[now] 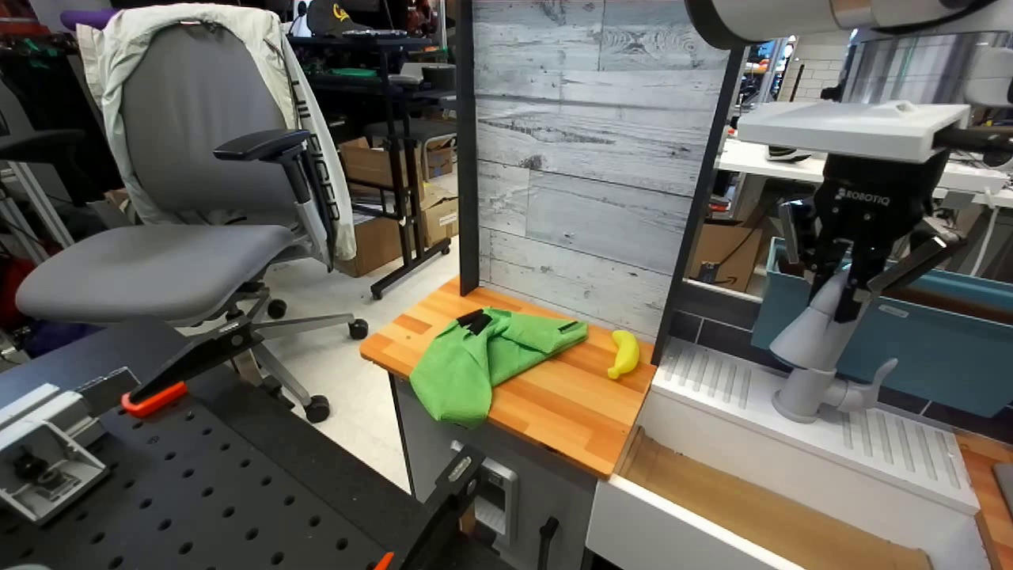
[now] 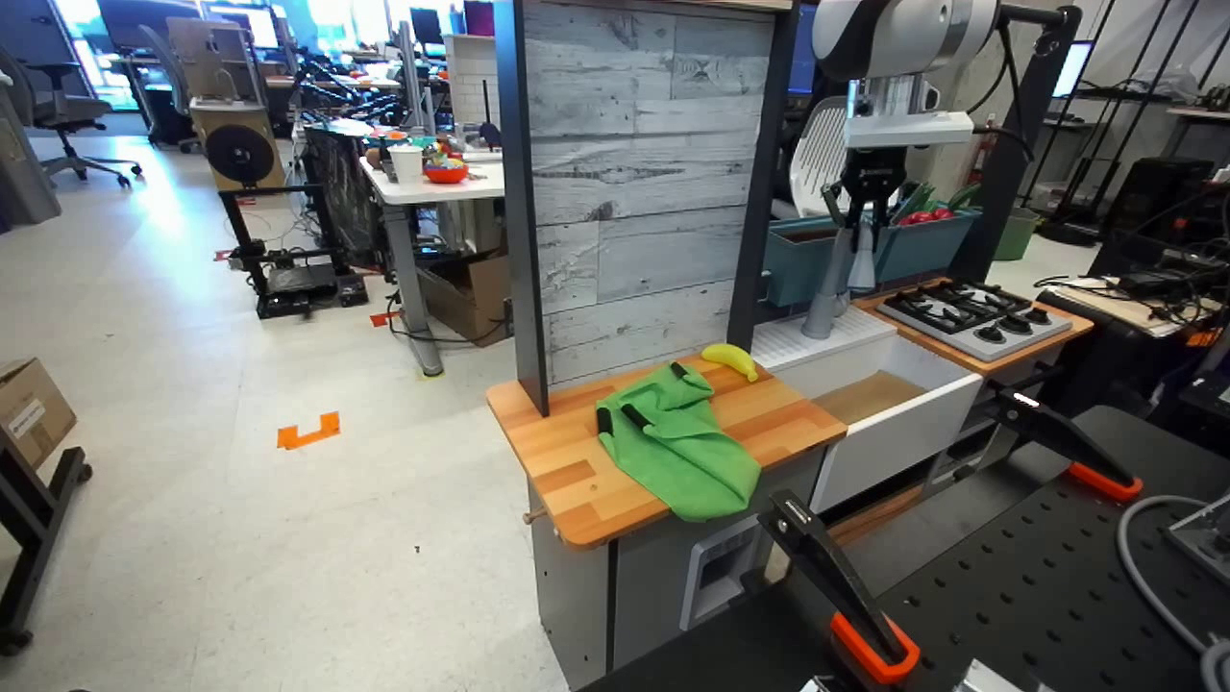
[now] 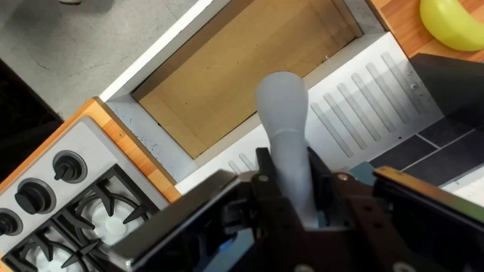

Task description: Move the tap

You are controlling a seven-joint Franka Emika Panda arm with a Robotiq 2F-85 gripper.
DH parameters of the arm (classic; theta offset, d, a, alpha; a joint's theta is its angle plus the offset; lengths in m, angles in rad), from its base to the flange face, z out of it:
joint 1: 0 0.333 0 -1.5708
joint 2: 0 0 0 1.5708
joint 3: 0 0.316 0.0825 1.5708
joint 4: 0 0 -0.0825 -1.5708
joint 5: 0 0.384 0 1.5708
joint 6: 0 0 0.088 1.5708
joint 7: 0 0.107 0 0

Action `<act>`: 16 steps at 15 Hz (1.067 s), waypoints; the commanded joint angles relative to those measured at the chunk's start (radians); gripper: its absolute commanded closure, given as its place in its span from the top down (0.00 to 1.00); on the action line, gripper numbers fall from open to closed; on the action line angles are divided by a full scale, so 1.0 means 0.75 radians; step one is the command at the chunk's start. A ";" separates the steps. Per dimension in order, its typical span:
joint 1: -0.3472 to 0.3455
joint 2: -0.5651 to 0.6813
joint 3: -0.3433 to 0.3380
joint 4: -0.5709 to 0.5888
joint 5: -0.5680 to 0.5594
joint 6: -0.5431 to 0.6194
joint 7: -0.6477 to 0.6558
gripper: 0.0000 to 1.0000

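Note:
The light grey tap (image 1: pixel 815 340) stands on the ribbed white ledge behind the sink, its side lever to the right of its base. It also shows in an exterior view (image 2: pixel 828 300). In the wrist view the spout's flared end (image 3: pixel 283 100) points over the sink basin. My gripper (image 1: pixel 836 297) points down at the top of the arch, also seen in an exterior view (image 2: pixel 857 231). In the wrist view its fingers (image 3: pixel 286 153) lie on either side of the spout, close against it, and seem shut on it. The top of the arch is partly hidden by the gripper.
The white sink (image 1: pixel 673 526) has a brown bottom. A blue planter (image 1: pixel 926 348) stands close behind the tap. A yellow banana (image 1: pixel 624 354) and a green cloth (image 1: pixel 491 356) lie on the wooden counter, beside an upright wood-look panel (image 1: pixel 586 158). A stove (image 2: pixel 975 317) sits across the sink.

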 commanded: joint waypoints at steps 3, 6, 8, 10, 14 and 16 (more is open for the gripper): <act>-0.050 0.034 -0.053 0.107 -0.134 -0.129 -0.200 0.06; -0.052 0.041 -0.053 0.122 -0.143 -0.146 -0.243 0.49; -0.056 0.036 -0.053 0.112 -0.168 -0.140 -0.253 0.62; -0.059 0.037 -0.053 0.111 -0.189 -0.133 -0.253 0.77; -0.056 0.020 -0.050 0.071 -0.182 -0.087 -0.273 1.00; -0.068 -0.002 -0.033 0.033 -0.163 -0.036 -0.314 1.00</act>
